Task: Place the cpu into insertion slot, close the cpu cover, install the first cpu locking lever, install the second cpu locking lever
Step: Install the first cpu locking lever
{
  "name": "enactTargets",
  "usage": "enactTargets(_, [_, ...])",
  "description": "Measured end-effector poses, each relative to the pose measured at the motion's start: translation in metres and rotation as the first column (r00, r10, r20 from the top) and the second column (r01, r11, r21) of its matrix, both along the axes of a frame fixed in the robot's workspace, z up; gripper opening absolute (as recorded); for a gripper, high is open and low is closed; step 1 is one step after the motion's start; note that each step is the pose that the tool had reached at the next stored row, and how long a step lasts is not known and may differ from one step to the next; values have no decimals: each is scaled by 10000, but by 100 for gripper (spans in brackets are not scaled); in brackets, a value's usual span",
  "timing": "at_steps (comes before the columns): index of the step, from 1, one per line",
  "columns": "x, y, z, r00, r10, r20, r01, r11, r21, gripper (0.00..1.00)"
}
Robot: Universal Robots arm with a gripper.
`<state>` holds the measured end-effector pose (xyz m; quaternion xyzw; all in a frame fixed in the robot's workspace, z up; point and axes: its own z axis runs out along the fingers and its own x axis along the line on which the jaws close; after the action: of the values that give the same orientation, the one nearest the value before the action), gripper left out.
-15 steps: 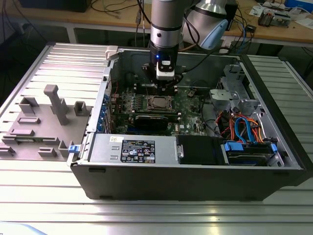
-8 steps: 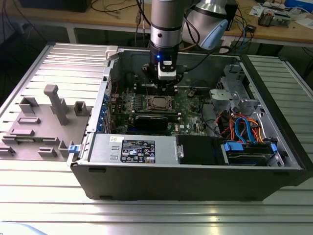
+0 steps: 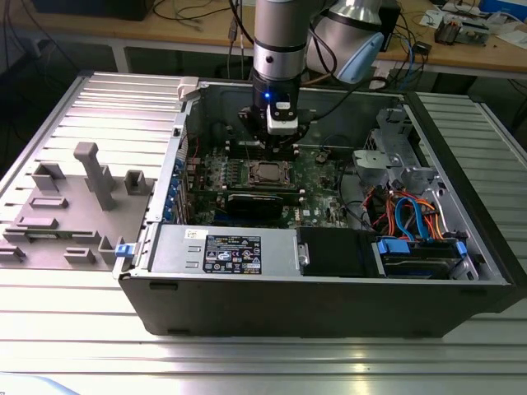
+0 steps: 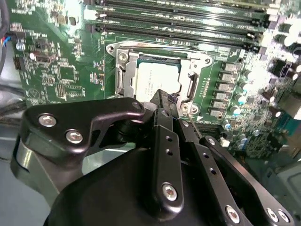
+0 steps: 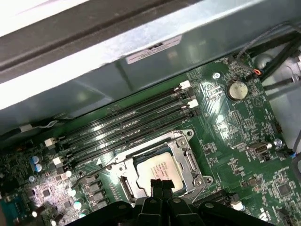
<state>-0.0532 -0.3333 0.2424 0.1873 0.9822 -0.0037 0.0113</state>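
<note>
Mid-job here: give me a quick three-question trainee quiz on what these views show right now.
1. True or false: the cpu lies in the insertion slot.
2. The claw is nearest to: A) the coin battery, B) the cpu, C) the blue cables.
3. Fill in: the circuit board is ___ in colour.
Key: 1 true; 2 B; 3 green.

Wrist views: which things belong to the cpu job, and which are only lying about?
Job: cpu, lying in the insertion slot; cpu cover; gripper, shut, at the cpu's edge.
Lying about: memory slots; coin battery.
</note>
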Motion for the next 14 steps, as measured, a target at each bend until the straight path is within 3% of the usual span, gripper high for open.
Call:
enactTargets(2, [-2,0,0,9982,600,0,-600,9982,0,11])
enactTargets(6, [-31,0,-1,9958,921,22,-921,9958,-1,11])
enactTargets(10, [-32,0,-2,9847,1744,22,-1744,9847,-1,11])
enactTargets(14, [-32,0,-3,9660,2584,21,-2584,9660,-2,11])
